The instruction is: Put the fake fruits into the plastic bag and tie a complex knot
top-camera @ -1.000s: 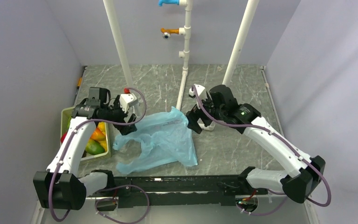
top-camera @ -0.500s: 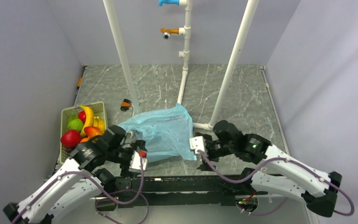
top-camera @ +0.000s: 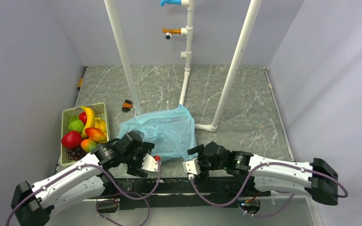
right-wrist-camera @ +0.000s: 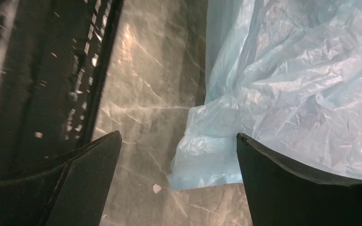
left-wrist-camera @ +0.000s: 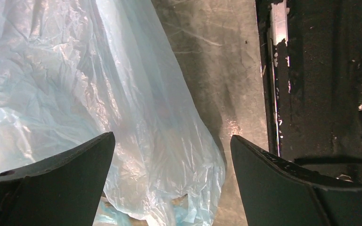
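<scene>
The plastic bag (top-camera: 162, 129) lies in a crumpled light-blue heap mid-table, apart from both grippers. The fake fruits sit in a green basket (top-camera: 102, 109) at the left: a red piece (top-camera: 71, 139), a banana (top-camera: 89, 117), a mango-like one (top-camera: 94, 133) and a green one (top-camera: 77, 126). My left gripper (top-camera: 146, 153) hovers open at the bag's near left edge, and the bag (left-wrist-camera: 122, 94) fills the space under the left gripper (left-wrist-camera: 172, 139). My right gripper (top-camera: 193, 162) is open by the near right corner of the bag (right-wrist-camera: 264, 94). That right gripper (right-wrist-camera: 179, 136) holds nothing.
White pipe posts (top-camera: 125, 61) (top-camera: 233, 61) (top-camera: 187, 52) rise behind the bag. A small orange-black object (top-camera: 128, 105) lies by the left post. The black base rail (top-camera: 179, 186) runs along the near edge, close under both grippers. Grey walls close in both sides.
Both arms have drawn back from the far side of the bag to the near edge of the table. The bag, spread out before, now lies heaped further back.
</scene>
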### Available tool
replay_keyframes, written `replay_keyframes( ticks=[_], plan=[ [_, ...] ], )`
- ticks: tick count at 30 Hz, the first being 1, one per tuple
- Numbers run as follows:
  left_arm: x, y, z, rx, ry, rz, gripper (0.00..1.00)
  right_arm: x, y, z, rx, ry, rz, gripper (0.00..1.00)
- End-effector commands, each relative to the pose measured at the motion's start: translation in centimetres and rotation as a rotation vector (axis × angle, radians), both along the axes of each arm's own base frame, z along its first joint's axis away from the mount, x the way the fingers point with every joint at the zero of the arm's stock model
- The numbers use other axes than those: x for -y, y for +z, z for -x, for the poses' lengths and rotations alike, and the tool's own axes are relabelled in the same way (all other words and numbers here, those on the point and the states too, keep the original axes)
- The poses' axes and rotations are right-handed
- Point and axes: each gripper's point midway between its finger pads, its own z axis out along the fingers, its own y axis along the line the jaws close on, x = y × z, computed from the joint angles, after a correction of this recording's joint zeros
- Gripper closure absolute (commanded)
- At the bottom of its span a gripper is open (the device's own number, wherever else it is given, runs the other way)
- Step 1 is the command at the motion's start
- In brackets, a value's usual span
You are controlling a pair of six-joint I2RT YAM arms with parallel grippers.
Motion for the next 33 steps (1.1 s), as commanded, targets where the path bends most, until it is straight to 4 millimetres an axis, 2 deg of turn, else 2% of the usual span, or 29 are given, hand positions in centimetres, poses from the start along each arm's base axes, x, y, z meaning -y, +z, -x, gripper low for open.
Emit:
replay_keyframes(
  ticks=[1,3,4,5,6,7,10,12,15,19,21,23,27,30,31,32,33],
  plan=[
    [-0.2,-0.9,-0.8,0.058,-0.011,-0.017,0.01,-1.0,0.6,-4.4,0.238,-0.128,-0.059,0.09],
    [-0.6,-1.5,-1.0,0.072,-0.015,-0.046,0.03,-0.3,-0.3,-5.4,0.258,-0.19,-0.015,0.18],
    [-0.9,-2.0,-1.0,0.071,-0.021,-0.065,0.06,0.1,-0.7,-5.7,0.255,-0.211,0.01,0.29],
    [-1.2,-2.4,-1.1,0.08,-0.022,-0.086,0.13,0.5,-1.0,-5.9,0.241,-0.239,0.034,0.52],
    [-1.5,-2.6,-1.2,0.083,-0.017,-0.101,0.18,0.6,-0.8,-6.0,0.233,-0.258,0.041,0.61],
    [-1.8,-2.6,-1.5,0.089,-0.006,-0.12,0.29,0.8,-0.5,-6.0,0.217,-0.283,0.047,0.72],
    [-2.6,-1.7,-2.1,0.112,0.048,-0.144,0.79,2.0,0.6,-6.2,0.195,-0.345,0.076,1.0],
    [-2.9,-0.6,-1.5,0.116,0.04,-0.123,0.99,3.1,1.4,-6.0,0.182,-0.372,0.091,1.0],
    [-4.0,1.0,-0.6,0.155,0.021,-0.081,1.0,5.7,1.9,-5.0,0.136,-0.398,0.137,1.0],
    [-6.4,1.6,1.0,0.2,-0.023,-0.085,1.0,9.8,1.9,-3.9,0.126,-0.413,0.197,1.0],
    [-7.2,1.6,1.9,0.217,-0.045,-0.089,1.0,10.9,2.2,-4.0,0.148,-0.418,0.203,1.0],
    [-7.6,2.0,2.0,0.253,-0.054,-0.082,1.0,11.8,1.9,-3.3,0.131,-0.387,0.245,1.0],
    [-7.2,3.0,3.2,0.243,-0.098,-0.032,1.0,12.1,2.3,-2.2,0.107,-0.328,0.268,1.0],
    [-4.5,5.1,4.3,0.2,-0.19,0.092,1.0,10.3,4.1,0.7,0.002,-0.169,0.206,1.0],
    [-3.5,6.0,4.4,0.184,-0.209,0.133,0.94,9.5,4.9,1.4,-0.024,-0.121,0.18,0.99],
    [-2.6,6.8,4.5,0.161,-0.226,0.163,0.77,8.7,5.8,2.0,-0.046,-0.073,0.16,0.81],
    [-1.8,7.5,4.7,0.121,-0.246,0.176,0.55,7.8,7.7,2.3,-0.055,-0.042,0.123,0.58]
  ],
)
